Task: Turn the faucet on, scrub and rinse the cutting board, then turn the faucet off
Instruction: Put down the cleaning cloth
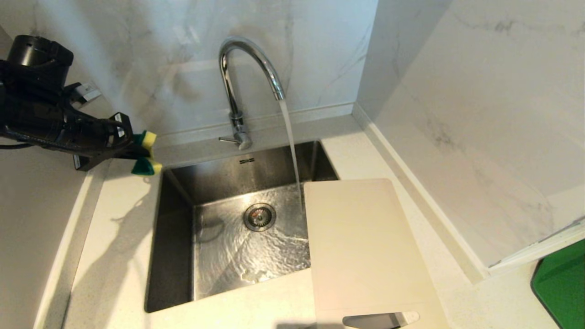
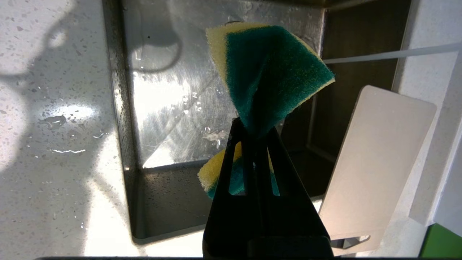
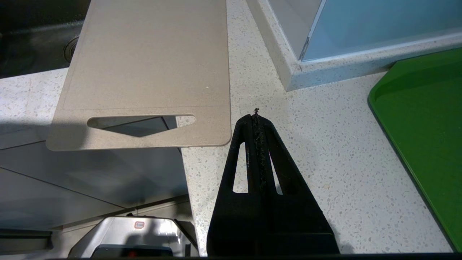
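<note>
your left gripper (image 2: 254, 124) is clamped tight on a folded sponge (image 2: 269, 72), up left of the sink (image 1: 173, 256). the faucet (image 1: 242, 82) runs; the cutting board (image 1: 365, 246) bridges the sink's right rim, overhanging the counter (image 3: 306, 144) edge, so pressing could tip it. your right gripper (image 3: 256, 115) is shut, empty.

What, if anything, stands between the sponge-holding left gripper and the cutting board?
Nothing solid. The left gripper, shut on the sponge, hangs over the counter left of the sink; the cutting board lies across its right edge. Only the open basin and the faucet's running stream lie between.
</note>
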Motion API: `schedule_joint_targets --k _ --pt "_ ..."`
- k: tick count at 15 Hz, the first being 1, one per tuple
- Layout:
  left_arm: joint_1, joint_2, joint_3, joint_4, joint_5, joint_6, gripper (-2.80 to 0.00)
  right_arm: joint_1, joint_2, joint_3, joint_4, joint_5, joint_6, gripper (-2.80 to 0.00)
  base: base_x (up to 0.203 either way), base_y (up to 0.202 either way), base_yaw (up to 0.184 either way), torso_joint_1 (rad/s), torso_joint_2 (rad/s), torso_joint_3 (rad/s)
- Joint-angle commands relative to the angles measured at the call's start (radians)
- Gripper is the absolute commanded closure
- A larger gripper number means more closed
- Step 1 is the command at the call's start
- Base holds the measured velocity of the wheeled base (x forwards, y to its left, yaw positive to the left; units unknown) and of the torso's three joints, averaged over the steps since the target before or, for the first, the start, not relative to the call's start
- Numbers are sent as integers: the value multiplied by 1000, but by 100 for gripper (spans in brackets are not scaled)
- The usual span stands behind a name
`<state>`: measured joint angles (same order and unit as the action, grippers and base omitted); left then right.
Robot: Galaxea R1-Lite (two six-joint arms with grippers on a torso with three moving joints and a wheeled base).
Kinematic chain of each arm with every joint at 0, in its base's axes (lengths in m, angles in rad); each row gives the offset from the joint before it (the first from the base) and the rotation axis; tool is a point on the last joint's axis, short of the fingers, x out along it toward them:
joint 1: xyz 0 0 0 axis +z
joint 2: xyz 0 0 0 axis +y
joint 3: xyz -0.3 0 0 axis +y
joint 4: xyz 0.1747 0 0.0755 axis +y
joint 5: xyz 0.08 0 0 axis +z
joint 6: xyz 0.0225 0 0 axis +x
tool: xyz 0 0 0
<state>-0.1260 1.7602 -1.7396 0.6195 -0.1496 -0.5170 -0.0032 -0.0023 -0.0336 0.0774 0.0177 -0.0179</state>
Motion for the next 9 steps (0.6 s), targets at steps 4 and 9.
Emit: schedule_joint_targets --k 4,9 --pt "36 23 3 128 99 101 0 0 1 0 1 1 0 0 0 0 0 0 0 0" --pt "195 54 74 202 94 211 0 0 2 0 1 1 0 0 0 0 0 0 0 0"
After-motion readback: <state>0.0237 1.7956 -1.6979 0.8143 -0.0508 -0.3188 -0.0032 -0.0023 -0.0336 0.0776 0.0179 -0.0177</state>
